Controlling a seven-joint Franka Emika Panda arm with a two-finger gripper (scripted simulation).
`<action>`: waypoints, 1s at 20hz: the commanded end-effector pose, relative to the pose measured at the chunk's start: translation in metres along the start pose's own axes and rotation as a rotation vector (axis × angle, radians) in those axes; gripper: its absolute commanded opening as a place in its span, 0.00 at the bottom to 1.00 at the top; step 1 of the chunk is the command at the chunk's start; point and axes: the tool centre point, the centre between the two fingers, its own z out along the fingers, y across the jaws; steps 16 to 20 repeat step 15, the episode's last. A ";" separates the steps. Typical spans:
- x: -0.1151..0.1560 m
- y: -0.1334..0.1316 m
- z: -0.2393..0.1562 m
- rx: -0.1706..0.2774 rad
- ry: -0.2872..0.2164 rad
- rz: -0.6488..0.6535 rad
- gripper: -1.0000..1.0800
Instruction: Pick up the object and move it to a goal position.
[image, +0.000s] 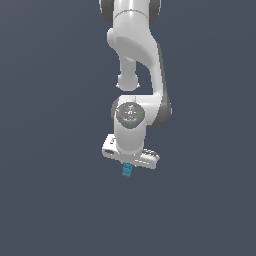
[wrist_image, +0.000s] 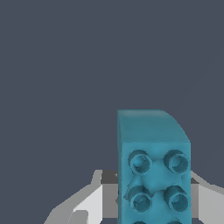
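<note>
The white arm (image: 137, 65) takes up the upper middle of the exterior view, folded down from the top edge so that its wrist points at the plain dark grey ground (image: 50, 200). That downward pose suits carrying: it keeps the hand square above the surface and the load hanging straight beneath it.

Below the wrist sits the wide, pale hand, and under it the claw (image: 127, 166), pinching the block (image: 127, 170). In the exterior view the block is a small teal piece poking out just under the hand, far narrower than the hand itself. Whether it is touching the ground or lifted off it cannot be told, since no shadow or contact line shows.

The wrist view brings the block (wrist_image: 153, 170) close: a studded brick, with round knobs in pairs on the face toward the camera. Grey-white fingers (wrist_image: 94, 199) flank it on both sides, touching its sides, so the grip looks to be across the narrow width, the steadier way to hold a long piece.

No goal marker shows in either view, so how much of the carry remains is unclear.
</note>
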 end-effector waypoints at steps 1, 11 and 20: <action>0.010 0.015 -0.022 0.001 0.001 0.000 0.00; 0.033 0.046 -0.067 0.001 0.001 0.000 0.00; 0.035 0.048 -0.070 0.001 0.001 0.000 0.00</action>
